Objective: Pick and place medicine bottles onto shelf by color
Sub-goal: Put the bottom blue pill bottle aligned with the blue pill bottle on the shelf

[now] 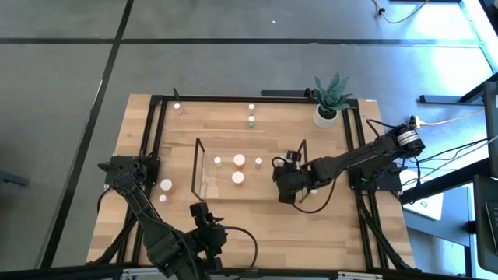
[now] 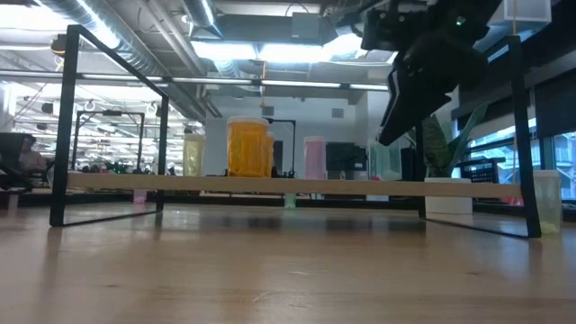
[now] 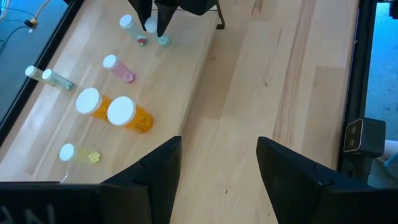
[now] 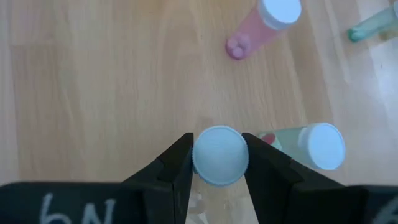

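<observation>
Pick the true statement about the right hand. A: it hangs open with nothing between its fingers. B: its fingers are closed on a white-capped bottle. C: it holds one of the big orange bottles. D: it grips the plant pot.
B: in the right wrist view the right hand has its two dark fingers pressed on either side of a white-capped bottle.
</observation>
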Available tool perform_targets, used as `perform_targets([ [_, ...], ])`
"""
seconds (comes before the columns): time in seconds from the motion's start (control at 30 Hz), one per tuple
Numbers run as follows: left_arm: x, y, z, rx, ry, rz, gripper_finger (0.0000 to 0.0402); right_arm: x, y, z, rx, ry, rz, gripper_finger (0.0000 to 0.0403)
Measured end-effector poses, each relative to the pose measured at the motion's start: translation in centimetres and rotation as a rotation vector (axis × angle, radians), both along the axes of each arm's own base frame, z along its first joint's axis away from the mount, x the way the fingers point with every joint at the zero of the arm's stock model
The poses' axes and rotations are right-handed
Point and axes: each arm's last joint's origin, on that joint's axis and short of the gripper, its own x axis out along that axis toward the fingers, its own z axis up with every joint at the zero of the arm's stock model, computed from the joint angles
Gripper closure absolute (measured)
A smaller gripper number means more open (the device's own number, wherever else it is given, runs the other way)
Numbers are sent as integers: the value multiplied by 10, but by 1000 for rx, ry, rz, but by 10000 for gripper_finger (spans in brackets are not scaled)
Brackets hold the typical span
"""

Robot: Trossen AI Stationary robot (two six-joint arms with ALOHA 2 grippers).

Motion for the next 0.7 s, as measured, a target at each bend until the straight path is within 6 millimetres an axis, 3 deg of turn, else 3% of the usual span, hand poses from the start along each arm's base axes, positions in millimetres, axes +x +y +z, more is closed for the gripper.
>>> perform_targets([
  [0.7, 0, 0, 0, -1, 2, 1, 200, 1, -1, 0, 77, 8, -8, 263],
])
